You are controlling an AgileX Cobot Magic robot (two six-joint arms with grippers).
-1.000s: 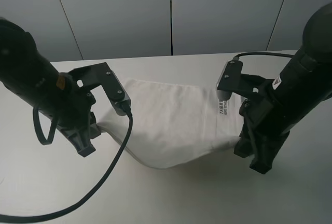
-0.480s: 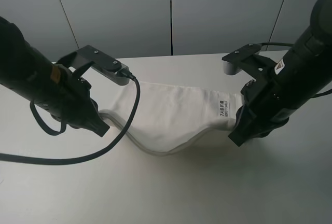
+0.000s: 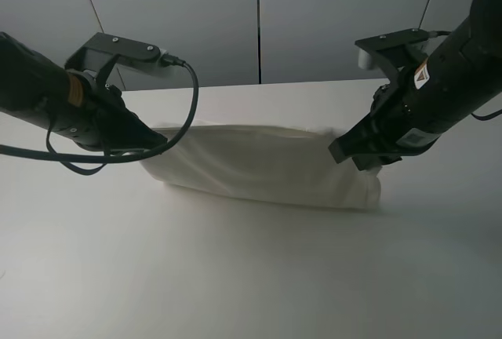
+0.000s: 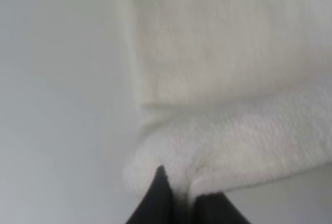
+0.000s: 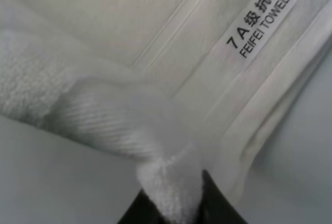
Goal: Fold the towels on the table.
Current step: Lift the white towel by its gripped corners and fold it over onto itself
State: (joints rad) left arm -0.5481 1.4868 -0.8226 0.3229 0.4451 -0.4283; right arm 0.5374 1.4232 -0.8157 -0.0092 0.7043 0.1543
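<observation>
The off-white towel (image 3: 259, 168) lies doubled over as a long band across the middle of the white table (image 3: 235, 276). My left gripper (image 3: 154, 147) is shut on the towel's left end. The left wrist view shows the terry edge (image 4: 228, 130) pinched by the black fingertips (image 4: 158, 200) of this gripper (image 4: 179, 206). My right gripper (image 3: 353, 158) is shut on the right end. The right wrist view shows a bunched corner (image 5: 166, 177) held in this gripper (image 5: 176, 208), with the border band and the printed label (image 5: 259, 16) just beyond.
A grey panelled wall (image 3: 259, 17) stands behind the table's far edge. A black cable (image 3: 188, 111) loops from the left arm over the towel's left end. Bare tabletop lies in front of the towel and at both sides.
Both grippers have lifted the towel's near edge and carried it up and toward the far side, doubling the cloth over. The label no longer shows in the exterior view.
</observation>
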